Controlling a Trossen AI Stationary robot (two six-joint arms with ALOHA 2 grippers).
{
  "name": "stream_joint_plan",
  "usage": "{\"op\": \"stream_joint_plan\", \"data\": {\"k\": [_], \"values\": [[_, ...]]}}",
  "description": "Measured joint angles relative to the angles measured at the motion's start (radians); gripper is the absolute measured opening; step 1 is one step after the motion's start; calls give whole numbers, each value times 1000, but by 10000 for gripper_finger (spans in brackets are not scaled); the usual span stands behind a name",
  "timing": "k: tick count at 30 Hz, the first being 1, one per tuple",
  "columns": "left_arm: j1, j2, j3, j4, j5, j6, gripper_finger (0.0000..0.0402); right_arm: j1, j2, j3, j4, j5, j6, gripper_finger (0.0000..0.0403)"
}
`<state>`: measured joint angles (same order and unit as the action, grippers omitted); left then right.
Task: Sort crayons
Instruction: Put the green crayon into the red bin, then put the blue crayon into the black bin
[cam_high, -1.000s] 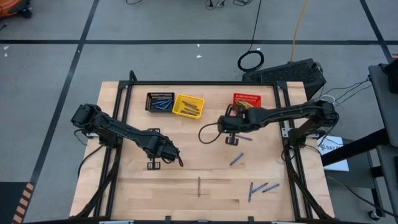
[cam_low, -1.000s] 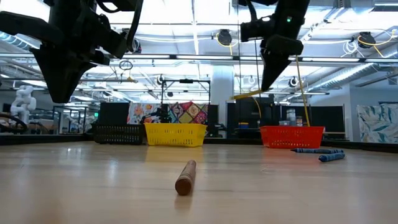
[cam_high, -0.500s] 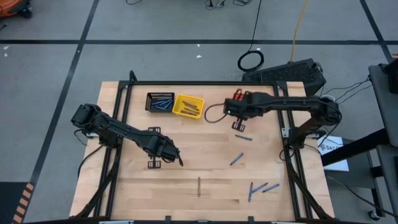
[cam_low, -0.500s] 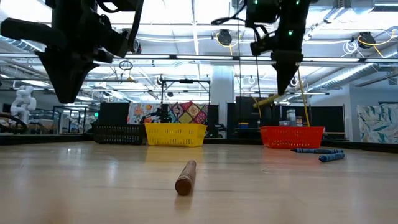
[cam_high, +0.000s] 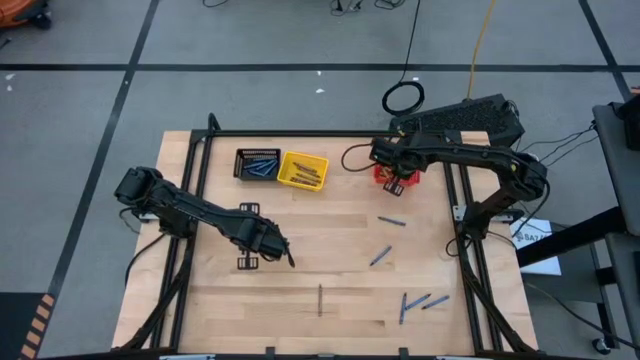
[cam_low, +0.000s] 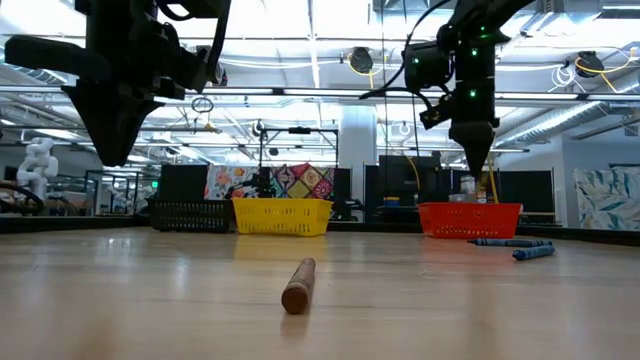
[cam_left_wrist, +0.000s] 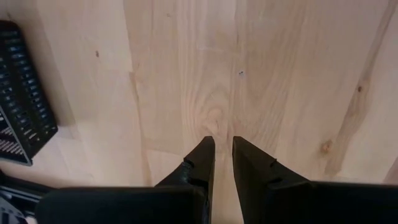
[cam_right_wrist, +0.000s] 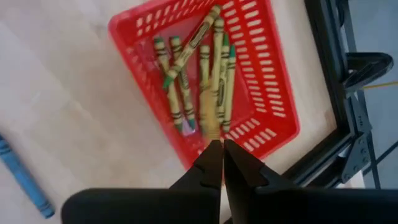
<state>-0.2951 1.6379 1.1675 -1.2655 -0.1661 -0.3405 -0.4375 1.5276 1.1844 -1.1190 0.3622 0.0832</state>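
My right gripper (cam_right_wrist: 217, 148) hangs over the red basket (cam_right_wrist: 261, 56) at the far right corner of the tabletop (cam_high: 320, 235). Its fingers are pinched together on the end of an olive-yellow crayon (cam_right_wrist: 213, 102), which hangs from the tips toward the basket floor, its long axis roughly in line with my fingers. Other olive-yellow crayons lie in the basket, mostly side by side along its length, one crossing them at a slant. My left gripper (cam_left_wrist: 222, 149) waits above bare wood on the left half of the tabletop, fingers a narrow gap apart and holding nothing.

Loose crayons remain on the tabletop. A brown crayon (cam_high: 320, 298) lies near the middle of the near edge, its long axis running near-to-far. Three blue crayons (cam_high: 418, 302) cluster toward the near right corner at different angles. Two more blue ones sit on the right half: one (cam_high: 380, 256) slanted, and one (cam_high: 391, 221) closer to the red basket, lying almost parallel to the far edge. The yellow basket (cam_high: 302, 170) and the black basket (cam_high: 257, 163) stand side by side along the far edge, already holding crayons.

I judge these sticks to be very light, rigid but brittle wax, with a paper wrap that gives decent friction. They roll easily on wood. I would close across the middle of the shaft, fingers square to its length, with gentle pressure so nothing snaps.
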Motion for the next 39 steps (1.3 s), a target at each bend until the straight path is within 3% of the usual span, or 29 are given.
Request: {"op": "stream_joint_plan", "data": {"k": [10, 15, 22, 27, 39], "values": [[0, 0, 0, 8, 0, 8, 50, -29, 0, 0, 55, 0, -42, 0], [0, 0, 0, 75, 0, 18, 50, -17, 0, 0, 10, -5, 21, 0], [0, 0, 0, 244, -28, 119, 50, 36, -18, -1, -112, -134, 140, 0], [7, 0, 0, 342, -106, 137, 50, 109, -93, -1, -132, -132, 210, 0], [91, 0, 0, 397, -72, 148, 50, 248, -352, -1, -135, -128, 419, 0]]}}
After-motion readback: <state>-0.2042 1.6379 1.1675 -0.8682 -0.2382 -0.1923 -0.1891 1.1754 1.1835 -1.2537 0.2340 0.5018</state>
